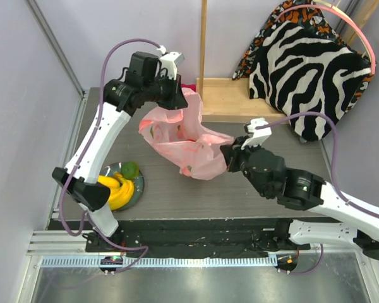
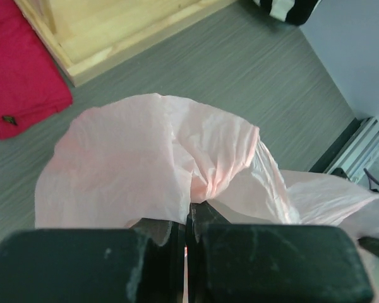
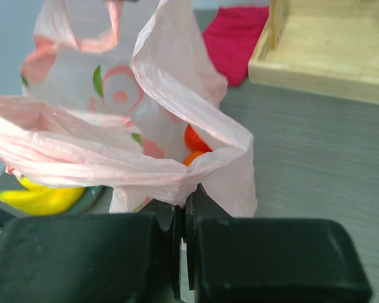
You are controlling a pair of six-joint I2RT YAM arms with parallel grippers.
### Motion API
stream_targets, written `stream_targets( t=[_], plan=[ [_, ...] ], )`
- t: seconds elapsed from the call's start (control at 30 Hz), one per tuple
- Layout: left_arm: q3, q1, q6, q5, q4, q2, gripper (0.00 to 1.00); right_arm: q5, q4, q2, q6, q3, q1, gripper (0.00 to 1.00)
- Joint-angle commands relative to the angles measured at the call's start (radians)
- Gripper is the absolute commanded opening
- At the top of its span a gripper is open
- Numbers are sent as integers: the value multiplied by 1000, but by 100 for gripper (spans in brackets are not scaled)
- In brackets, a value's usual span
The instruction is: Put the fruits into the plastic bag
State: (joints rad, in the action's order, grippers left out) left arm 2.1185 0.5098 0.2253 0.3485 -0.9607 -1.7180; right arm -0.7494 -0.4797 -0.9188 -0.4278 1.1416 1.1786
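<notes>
Left end effector [image 2: 188, 218], right end effector [image 3: 182, 208] clamped on plastic bag [image 1: 183, 142]; bananas [image 1: 117, 189], plate [image 1: 139, 187] beside; cloth [image 2: 19, 69] behind.

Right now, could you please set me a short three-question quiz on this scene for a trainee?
1. True or false: the bananas are already inside the pink plastic bag.
2. What does the right gripper pinch? A) the bag's edge B) the bananas C) nothing
3. Which fruit lies beside the bananas on the grey-blue plate?
Key: 1 false; 2 A; 3 the green fruit.
</notes>
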Motion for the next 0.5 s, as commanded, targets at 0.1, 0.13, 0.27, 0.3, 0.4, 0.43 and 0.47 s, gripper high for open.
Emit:
stream_targets(
  t=[0.1,0.13,0.27,0.3,0.4,0.43,0.47],
  plan=[
    [-8,-4,-52,55,-113,-104,0,139,-3,-58,-101,-115,-4,2],
    [-12,-5,-55,56,-116,-109,0,168,1,-58,-100,-118,-5,5],
    [-6,-5,-73,60,-128,-129,0,217,3,-38,-43,-105,-4,35],
    [-6,-5,-73,58,-128,-130,0,225,4,-20,-29,-100,-4,49],
    [-3,-8,-66,60,-113,-120,0,283,10,8,29,-68,-5,69],
    [-2,-10,-64,58,-110,-118,0,307,16,20,46,-50,-4,72],
    [-2,-11,-61,58,-105,-115,0,349,18,24,61,-42,-4,74]
  ],
)
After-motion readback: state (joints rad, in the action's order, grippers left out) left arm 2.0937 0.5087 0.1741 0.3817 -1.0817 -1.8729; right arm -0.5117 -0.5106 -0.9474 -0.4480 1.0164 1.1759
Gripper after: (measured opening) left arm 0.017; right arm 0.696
